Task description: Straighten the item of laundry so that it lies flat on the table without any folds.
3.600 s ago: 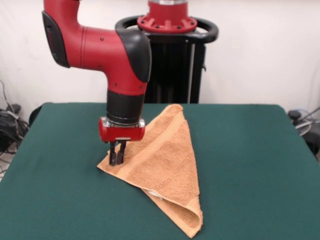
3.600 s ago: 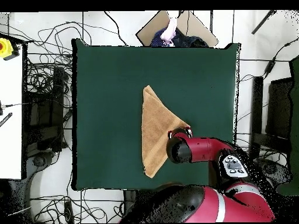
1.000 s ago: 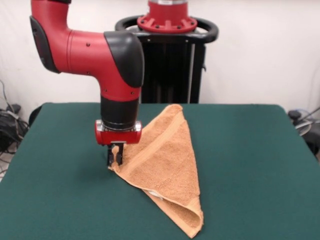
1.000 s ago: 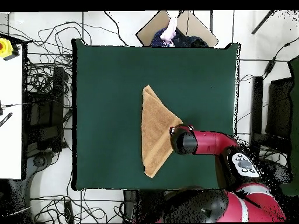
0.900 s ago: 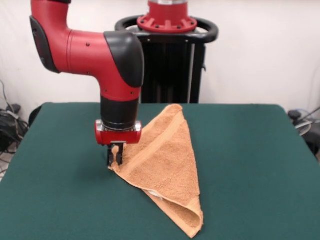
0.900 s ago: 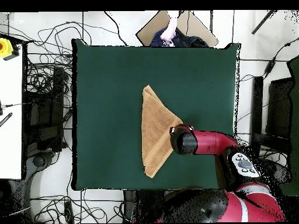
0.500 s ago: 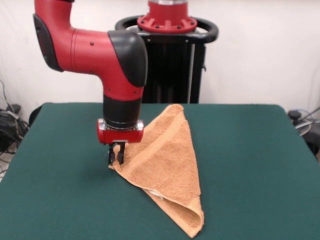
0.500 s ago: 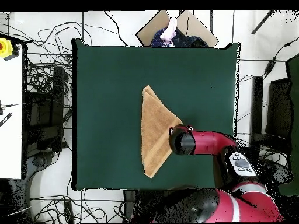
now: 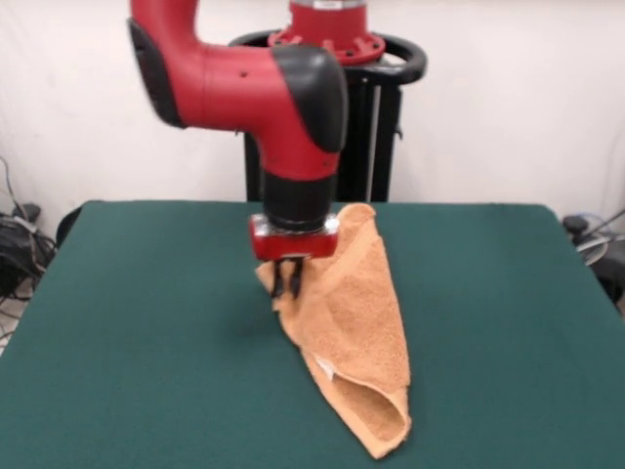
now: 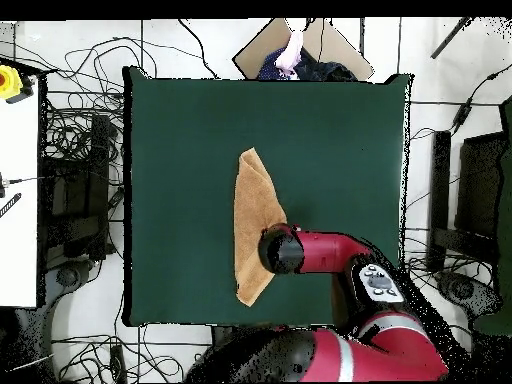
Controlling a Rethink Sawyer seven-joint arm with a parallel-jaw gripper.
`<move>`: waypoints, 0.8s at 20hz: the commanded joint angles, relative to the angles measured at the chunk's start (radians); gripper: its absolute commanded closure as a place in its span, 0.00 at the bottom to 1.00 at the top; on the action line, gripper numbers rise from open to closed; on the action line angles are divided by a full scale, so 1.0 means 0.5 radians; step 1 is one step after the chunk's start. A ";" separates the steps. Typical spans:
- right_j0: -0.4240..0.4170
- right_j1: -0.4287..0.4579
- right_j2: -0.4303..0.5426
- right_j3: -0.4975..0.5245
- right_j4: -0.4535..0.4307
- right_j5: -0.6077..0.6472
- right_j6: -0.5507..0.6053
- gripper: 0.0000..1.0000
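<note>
The orange-tan towel (image 9: 352, 342) lies folded into a narrow wedge near the middle of the green table (image 9: 127, 371), one corner raised off the cloth and pinched between the closed fingers of the gripper (image 9: 287, 280) on the red arm (image 9: 244, 88).

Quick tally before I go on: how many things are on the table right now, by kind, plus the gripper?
Orange-tan hand towel: 1, folded over itself, one corner lifted
White label on the towel: 1
Green table: 1
Gripper: 1, shut on the towel's corner
Total: 4
</note>
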 commanded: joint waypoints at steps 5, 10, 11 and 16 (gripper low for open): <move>0.332 -0.075 -0.006 0.507 0.372 -0.028 0.715 1.00; 0.401 -0.090 -0.023 0.586 0.468 -0.106 0.720 1.00; 0.412 -0.070 -0.045 0.574 0.464 -0.136 0.707 1.00; 0.344 0.121 -0.155 0.366 0.349 -0.262 0.517 1.00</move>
